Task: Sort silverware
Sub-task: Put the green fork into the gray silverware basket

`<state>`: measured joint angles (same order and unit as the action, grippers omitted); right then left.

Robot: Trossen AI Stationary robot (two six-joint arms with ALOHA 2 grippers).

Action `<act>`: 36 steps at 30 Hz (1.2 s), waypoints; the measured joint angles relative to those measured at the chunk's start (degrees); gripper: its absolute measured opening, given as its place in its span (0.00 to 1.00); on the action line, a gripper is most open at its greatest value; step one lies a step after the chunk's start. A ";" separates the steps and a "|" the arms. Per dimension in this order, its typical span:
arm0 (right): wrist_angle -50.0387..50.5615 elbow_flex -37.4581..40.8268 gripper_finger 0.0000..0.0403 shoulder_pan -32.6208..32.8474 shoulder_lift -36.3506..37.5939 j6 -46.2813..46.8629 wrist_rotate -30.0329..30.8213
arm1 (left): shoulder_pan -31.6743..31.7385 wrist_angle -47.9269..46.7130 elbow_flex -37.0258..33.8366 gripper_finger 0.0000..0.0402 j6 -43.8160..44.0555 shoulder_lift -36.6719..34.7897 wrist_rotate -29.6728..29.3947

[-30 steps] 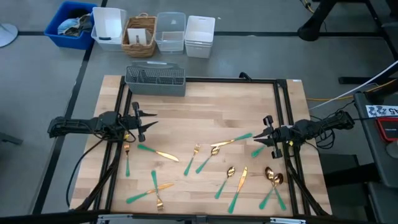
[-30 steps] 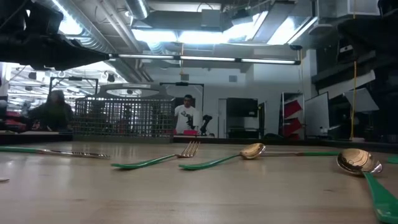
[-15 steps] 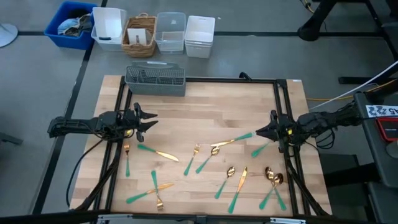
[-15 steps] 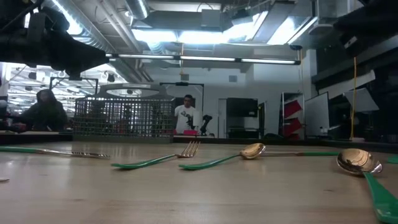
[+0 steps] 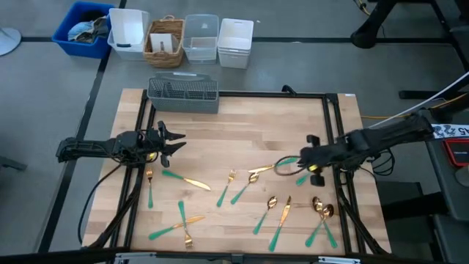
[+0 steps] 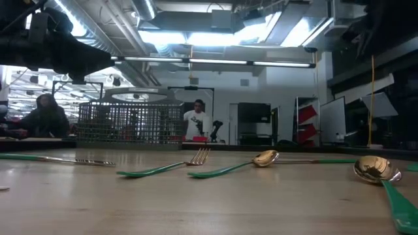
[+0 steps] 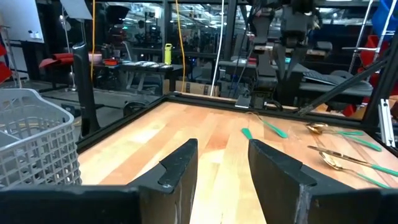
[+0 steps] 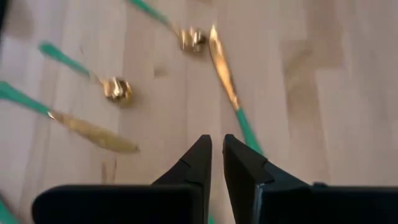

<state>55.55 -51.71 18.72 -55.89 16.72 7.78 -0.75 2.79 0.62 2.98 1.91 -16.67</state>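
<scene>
Gold silverware with teal handles lies scattered over the near half of the wooden table [image 5: 242, 117]: a knife [image 5: 275, 164], a fork [image 5: 229, 183], spoons [image 5: 320, 207] and more toward the left [image 5: 183, 220]. My right gripper [image 5: 304, 158] hovers over that knife's teal handle, fingers shut. In the right wrist view the gripper [image 8: 216, 144] points down at the boards beside the knife [image 8: 225, 74], touching nothing. My left gripper [image 5: 178, 141] waits open at the table's left side, and its wrist view shows the gripper [image 7: 221, 152] well above the boards.
A grey mesh caddy [image 5: 183, 92] stands at the table's far edge. Beyond it are a blue bin [image 5: 82, 26], a wicker basket [image 5: 165, 40] and white and clear containers [image 5: 218, 38]. A black frame [image 5: 333, 125] borders the table. People show in the room behind [image 6: 196, 121].
My right gripper has tipped downward. My left gripper and the silverware have stayed where they were.
</scene>
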 joint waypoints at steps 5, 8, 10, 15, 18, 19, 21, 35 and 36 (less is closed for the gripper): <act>5.87 -3.94 0.19 0.00 -11.87 2.59 -3.06 | 0.00 0.00 0.00 0.33 0.02 0.01 0.00; 11.81 -5.50 0.27 0.00 -18.34 2.81 -4.96 | 0.00 0.00 0.00 0.33 0.02 0.00 0.00; 15.88 -5.78 0.33 0.00 -22.02 2.00 -6.03 | 0.00 0.00 0.00 0.33 0.02 0.00 0.00; 23.10 -5.47 0.40 0.00 -29.79 -5.27 -5.90 | 0.00 0.00 -0.02 0.33 0.02 0.00 0.00; 22.06 -4.07 0.40 0.00 -32.47 -9.46 -5.43 | 0.00 0.00 0.00 0.33 0.02 0.01 0.00; 21.65 -3.55 0.40 0.00 -33.10 -10.54 -5.43 | 0.00 0.00 0.00 0.33 0.02 0.00 0.00; 20.66 -2.38 0.39 0.00 -33.96 -11.69 -5.43 | 0.00 0.00 0.00 0.33 0.02 0.02 0.00; 13.41 7.56 0.37 -1.64 -34.03 -12.55 -5.91 | 0.00 0.00 -0.01 0.33 0.02 0.00 0.00; 12.72 7.70 0.37 -2.42 -34.08 -12.58 -5.88 | 0.00 0.00 0.00 0.33 0.02 0.01 0.00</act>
<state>68.27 -44.02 16.30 -89.97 4.15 1.90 -0.75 2.79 0.62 3.01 1.92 -16.67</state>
